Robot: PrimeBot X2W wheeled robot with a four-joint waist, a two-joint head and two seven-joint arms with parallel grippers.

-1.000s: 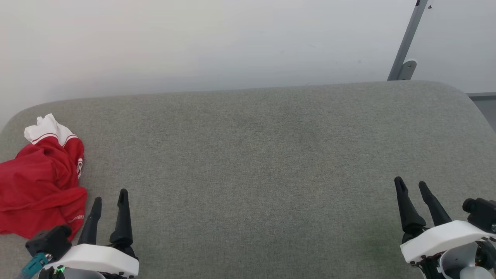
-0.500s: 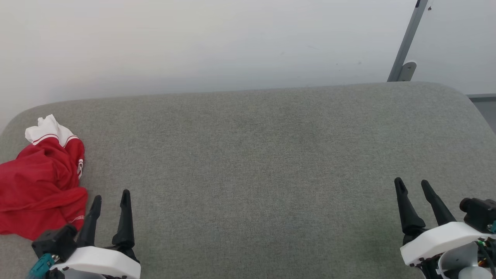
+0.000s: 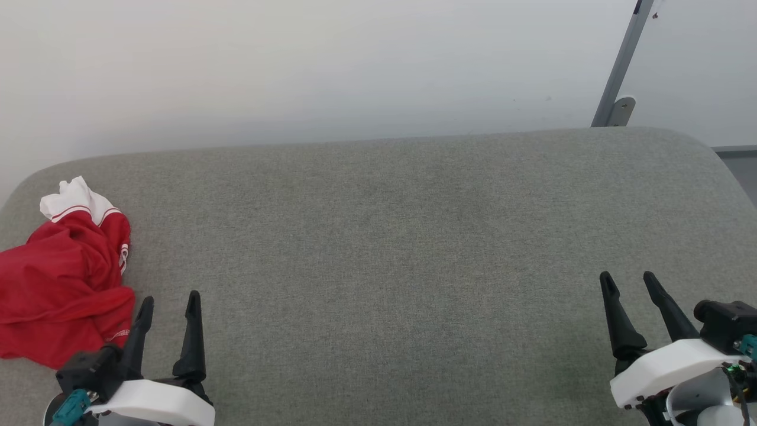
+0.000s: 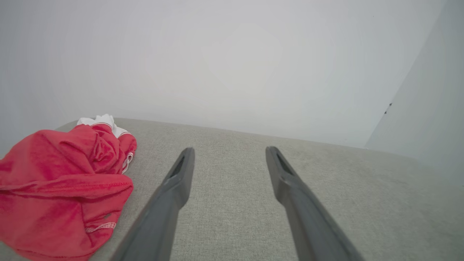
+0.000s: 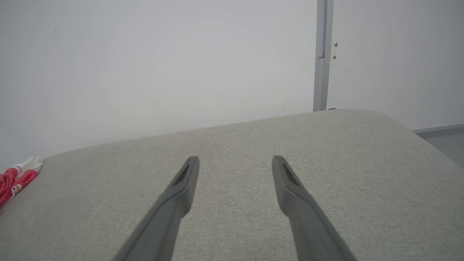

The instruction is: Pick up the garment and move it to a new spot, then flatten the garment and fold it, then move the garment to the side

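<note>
The garment (image 3: 56, 284) lies crumpled at the far left of the grey padded surface (image 3: 390, 236), red with a white sleeve sticking up at its far end. In the left wrist view the garment (image 4: 61, 185) bunches just left of my fingers. My left gripper (image 3: 170, 299) hovers open and empty right beside its near right edge, not touching it. Far across at the lower right, my right gripper (image 3: 628, 279) is open with nothing in it. The right wrist view catches a sliver of the garment (image 5: 16, 179) at its left edge.
A pale wall (image 3: 331, 71) rises directly behind the surface. A grey metal post with a bracket (image 3: 618, 77) stands at the back right corner. The surface's rounded edges fall away at far left and far right.
The head camera has tilted slightly, shifting the whole picture down a little. Both grippers stay open, and the garment has not moved.
</note>
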